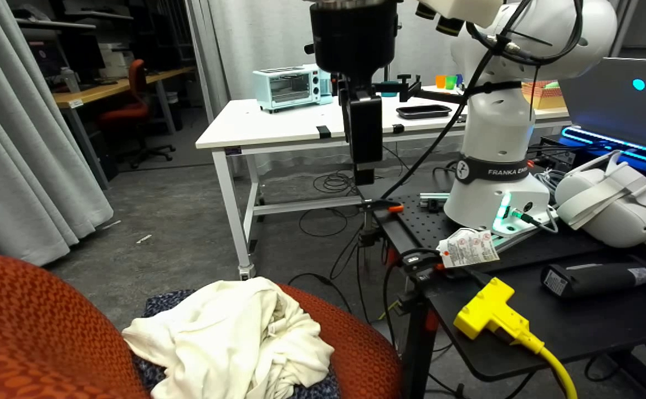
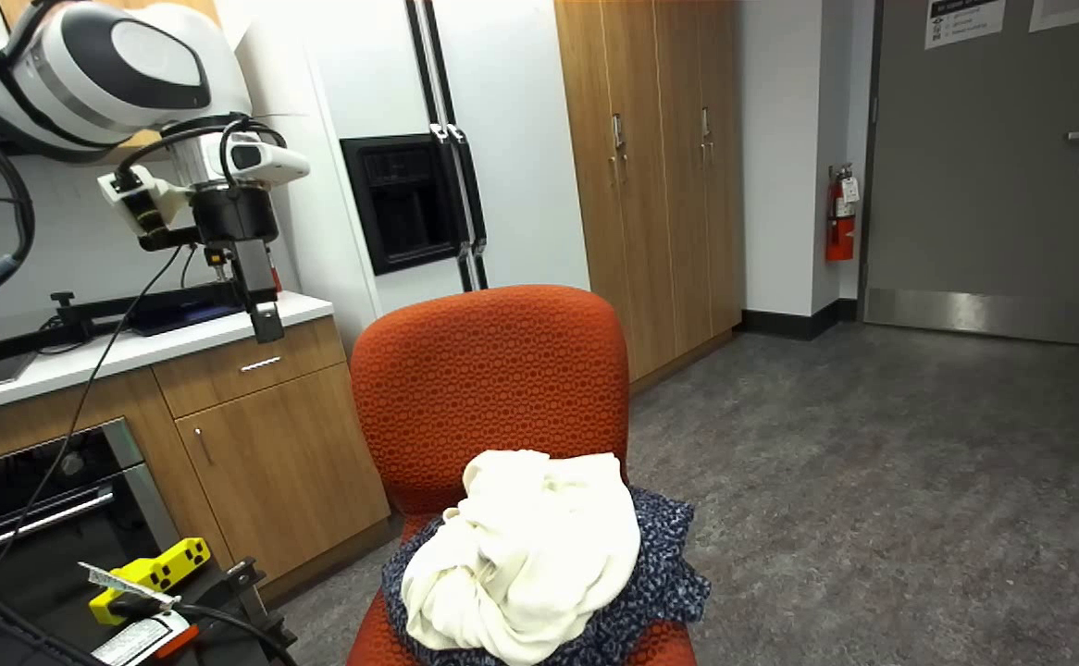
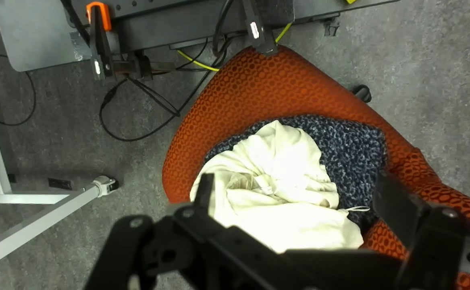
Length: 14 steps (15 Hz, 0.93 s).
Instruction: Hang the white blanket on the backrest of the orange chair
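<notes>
White blanket (image 2: pixel 530 555) bunched w/ wrinkles, prob. plain.

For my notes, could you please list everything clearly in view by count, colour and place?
blanket: one, cream, bunched on cushion
cushion: one, dark blue, on armchair
armchair: one, orange, beside bench
bench: one, black, under robot arm
headset: one, white, on bench
laptop: one, grey, behind headset
outlet block: one, yellow, on bench
toaster oven: one, pale blue, on table
tray: one, black, on table
table: one, white, near curtains
curtains: at least two, grey, around table
office chair: one, orange, by desk
fridge: one, white, beside cupboards
cupboards: at least two, brown, beside fridge
oven: one, black, under counter
fire extinguisher: one, red, beside door
door: one, grey, background
robot arm: one, white, on bench
gripper: one, black, on robot arm, open
</notes>
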Available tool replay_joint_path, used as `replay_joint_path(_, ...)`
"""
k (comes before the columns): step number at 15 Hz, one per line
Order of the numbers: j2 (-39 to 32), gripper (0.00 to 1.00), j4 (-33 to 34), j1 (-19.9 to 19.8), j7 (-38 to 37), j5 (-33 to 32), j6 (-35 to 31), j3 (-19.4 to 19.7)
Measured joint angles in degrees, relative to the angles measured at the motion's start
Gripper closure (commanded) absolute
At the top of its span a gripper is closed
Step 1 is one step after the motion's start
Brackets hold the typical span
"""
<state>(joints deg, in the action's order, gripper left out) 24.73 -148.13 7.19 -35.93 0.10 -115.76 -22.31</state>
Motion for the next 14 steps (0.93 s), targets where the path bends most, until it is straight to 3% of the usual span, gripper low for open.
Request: replay_joint_path(14, -0.3, 0.0, -0.2, 0.5, 0.5, 0.4, 2.1, 0.7)
